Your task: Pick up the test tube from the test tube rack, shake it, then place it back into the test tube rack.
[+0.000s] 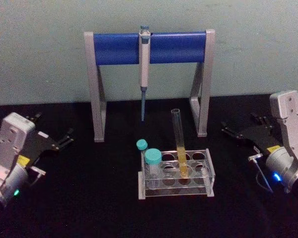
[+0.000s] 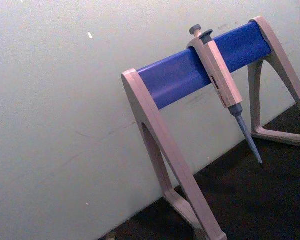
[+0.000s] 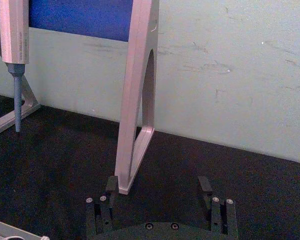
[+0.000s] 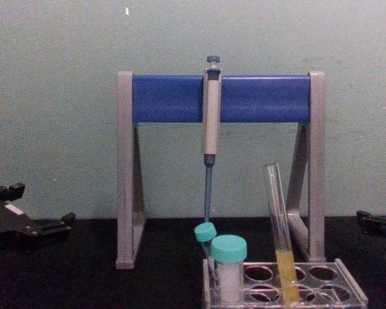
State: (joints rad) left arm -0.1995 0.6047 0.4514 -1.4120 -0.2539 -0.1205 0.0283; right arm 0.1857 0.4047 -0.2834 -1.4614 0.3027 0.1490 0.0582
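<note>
Black table (image 1: pixel 89 208): test tube rack (image 1: pixel 208 184) stands between 2 well-separated, open-fingered grippers.

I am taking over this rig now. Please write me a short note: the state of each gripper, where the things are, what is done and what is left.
Left gripper: open, holding nothing, resting at the table's left side, away from the rack.
Right gripper: open, holding nothing, at the table's right side, near the pipette stand's right leg.
Test tube: stands in the test tube rack, leaning a little, yellow liquid in its lower part. Two teal-capped tubes stand at the rack's left end.
Done: no grasp visible.
Left: pick up the tube, shake it, put it back in the rack.
</note>
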